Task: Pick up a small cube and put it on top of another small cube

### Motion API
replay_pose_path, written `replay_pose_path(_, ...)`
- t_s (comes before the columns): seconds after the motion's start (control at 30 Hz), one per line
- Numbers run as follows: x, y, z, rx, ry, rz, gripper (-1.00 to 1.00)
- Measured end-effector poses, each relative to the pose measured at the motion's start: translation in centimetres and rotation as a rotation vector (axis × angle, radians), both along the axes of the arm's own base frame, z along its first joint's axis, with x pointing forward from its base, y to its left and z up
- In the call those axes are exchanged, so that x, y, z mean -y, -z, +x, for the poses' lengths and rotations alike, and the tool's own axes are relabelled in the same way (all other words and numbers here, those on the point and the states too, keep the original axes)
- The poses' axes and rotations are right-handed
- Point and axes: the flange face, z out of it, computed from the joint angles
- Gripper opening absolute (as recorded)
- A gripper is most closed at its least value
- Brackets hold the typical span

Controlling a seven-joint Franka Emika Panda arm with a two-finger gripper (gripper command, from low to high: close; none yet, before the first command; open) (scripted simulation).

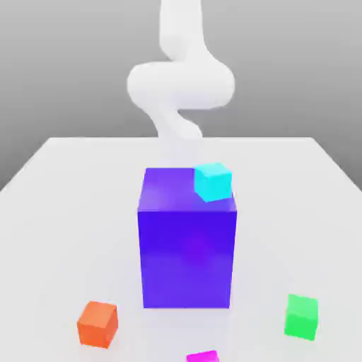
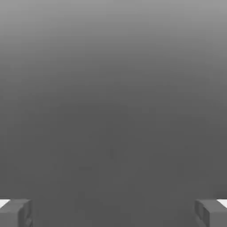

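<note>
Several small cubes lie about in the exterior view. A cyan cube (image 1: 213, 181) rests at the right edge of the top of a tall purple block (image 1: 187, 247). On the white table in front of the block are an orange cube (image 1: 97, 324) at the exterior view's left, a green cube (image 1: 302, 317) at its right, and a magenta cube (image 1: 203, 356) cut off by the lower edge. In the hand view my gripper (image 2: 113, 213) is open, its grey fingertips (image 2: 15, 213) far apart with nothing between them, facing plain grey background.
My white arm (image 1: 180, 81) rises behind the purple block at the table's far side. The tall block stands in the middle of the white table (image 1: 63, 212), between the arm and the three front cubes.
</note>
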Motion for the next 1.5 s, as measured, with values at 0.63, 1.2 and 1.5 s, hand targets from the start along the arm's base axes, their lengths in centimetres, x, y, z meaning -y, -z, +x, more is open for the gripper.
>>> replay_pose_path(0.63,-2.4,29.6,15.8,-0.474,-0.125,-0.052,0.00)
replay_pose_path(1.2,-3.4,54.9,15.4,-0.734,-0.195,-0.082,-1.00)
replay_pose_path(1.5,-3.5,50.1,15.4,-0.734,-0.196,-0.081,-1.00)
